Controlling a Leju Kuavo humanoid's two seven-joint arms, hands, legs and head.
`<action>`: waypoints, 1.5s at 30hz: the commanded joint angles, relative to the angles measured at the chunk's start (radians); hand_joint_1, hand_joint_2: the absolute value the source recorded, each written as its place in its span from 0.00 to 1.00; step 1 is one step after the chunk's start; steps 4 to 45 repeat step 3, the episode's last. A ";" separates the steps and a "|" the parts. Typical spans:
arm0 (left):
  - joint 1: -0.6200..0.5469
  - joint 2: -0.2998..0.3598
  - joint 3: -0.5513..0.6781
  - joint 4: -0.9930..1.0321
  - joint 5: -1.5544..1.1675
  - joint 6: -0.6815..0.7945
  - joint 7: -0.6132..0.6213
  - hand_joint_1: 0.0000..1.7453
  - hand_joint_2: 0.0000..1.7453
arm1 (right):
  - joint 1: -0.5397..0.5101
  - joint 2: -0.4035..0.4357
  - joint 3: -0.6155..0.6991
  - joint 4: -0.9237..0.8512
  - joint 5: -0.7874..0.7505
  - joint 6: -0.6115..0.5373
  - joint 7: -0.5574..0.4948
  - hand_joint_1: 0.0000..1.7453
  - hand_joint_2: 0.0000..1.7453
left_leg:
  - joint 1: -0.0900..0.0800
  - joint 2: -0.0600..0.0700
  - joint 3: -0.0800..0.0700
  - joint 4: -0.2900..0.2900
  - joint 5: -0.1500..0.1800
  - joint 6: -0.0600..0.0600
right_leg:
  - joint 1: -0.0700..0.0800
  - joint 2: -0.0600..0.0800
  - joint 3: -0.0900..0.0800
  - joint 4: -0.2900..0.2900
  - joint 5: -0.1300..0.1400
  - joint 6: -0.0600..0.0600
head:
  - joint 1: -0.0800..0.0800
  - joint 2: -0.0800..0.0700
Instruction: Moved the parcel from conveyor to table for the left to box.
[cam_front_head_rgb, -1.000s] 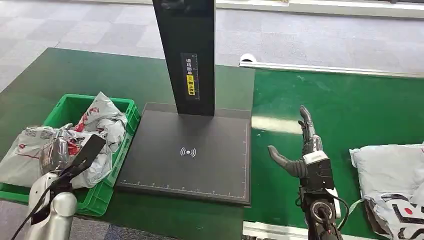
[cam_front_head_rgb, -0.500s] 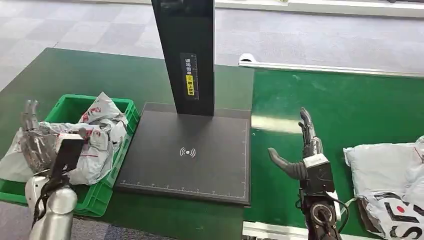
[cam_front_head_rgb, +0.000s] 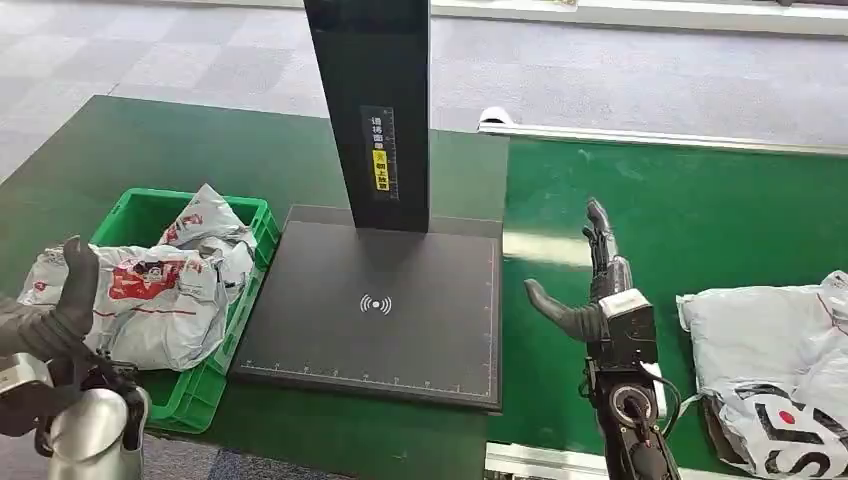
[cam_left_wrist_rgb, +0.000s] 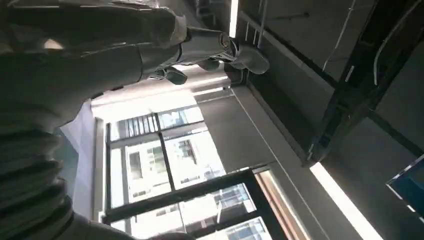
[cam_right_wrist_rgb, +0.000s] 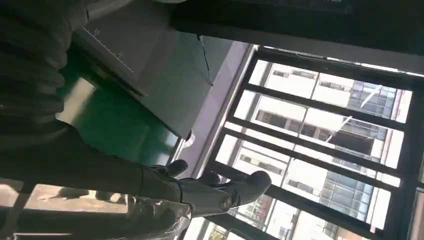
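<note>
Head view | parcel (cam_front_head_rgb: 770, 385): crumpled grey bag on conveyor (cam_front_head_rgb: 700, 220) | right hand (cam_front_head_rgb: 590, 290) spread, empty | left hand (cam_front_head_rgb: 55, 310) state unclear

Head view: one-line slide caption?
Right hand open over the conveyor beside a parcel; left hand by the parcel-filled crate.

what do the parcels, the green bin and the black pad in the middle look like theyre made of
Parcel on the conveyor: thin grey plastic film, probably a poly mailer; it crumples and shines.
Parcels in the bin: the same wrinkled glossy film with red print.
Green bin: rigid moulded plastic, with a ribbed rim.
Black pad: a hard, matt flat plate, plastic or coated metal; which one is unclear.
</note>
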 joint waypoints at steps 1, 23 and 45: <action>-0.025 0.075 -0.163 0.011 0.074 -0.002 0.002 0.00 1.00 | -0.051 -0.022 0.037 0.094 -0.007 -0.002 -0.002 0.00 1.00 | 0.000 0.001 0.001 -0.001 0.000 0.000 | 0.000 0.000 0.001 -0.001 0.000 0.000 | 0.000 0.000; -0.063 0.076 -0.212 0.168 0.174 -0.276 0.041 0.00 1.00 | -0.051 -0.019 0.032 0.087 -0.012 0.006 0.010 0.00 1.00 | 0.000 0.000 0.001 -0.001 0.000 0.000 | 0.000 -0.001 0.001 -0.001 0.000 0.000 | 0.000 0.000; -0.063 0.076 -0.212 0.168 0.174 -0.276 0.041 0.00 1.00 | -0.051 -0.019 0.032 0.087 -0.012 0.006 0.010 0.00 1.00 | 0.000 0.000 0.001 -0.001 0.000 0.000 | 0.000 -0.001 0.001 -0.001 0.000 0.000 | 0.000 0.000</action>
